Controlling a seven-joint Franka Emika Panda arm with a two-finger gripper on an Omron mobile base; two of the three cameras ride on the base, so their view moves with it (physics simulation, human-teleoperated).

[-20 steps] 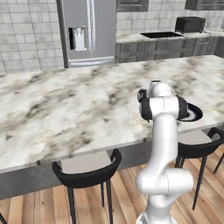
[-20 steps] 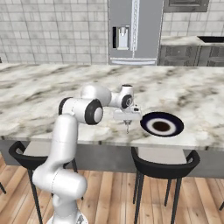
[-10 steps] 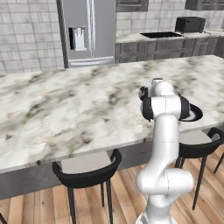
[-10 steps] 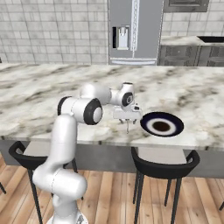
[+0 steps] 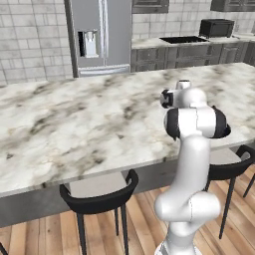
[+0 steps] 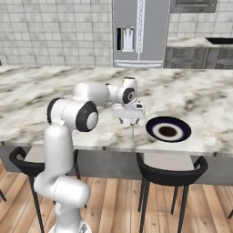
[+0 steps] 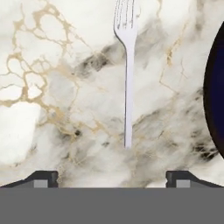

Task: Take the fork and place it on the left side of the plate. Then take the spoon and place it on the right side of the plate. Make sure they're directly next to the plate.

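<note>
**Fork released beside the plate**

Now that the pincer (image 7: 111, 177) has lifted a little higher than half a second ago, it stands released, its tips spread wide with nothing between them. Ahead of the tips, the fork (image 7: 127, 74) lies flat on the marble counter (image 7: 52, 109), tines pointing away. Off to the pincer's right in the hand view sits the plate (image 7: 216, 96), near the fork but not touching. By my judgement the fork step looks done; the spoon comes next.
</note>
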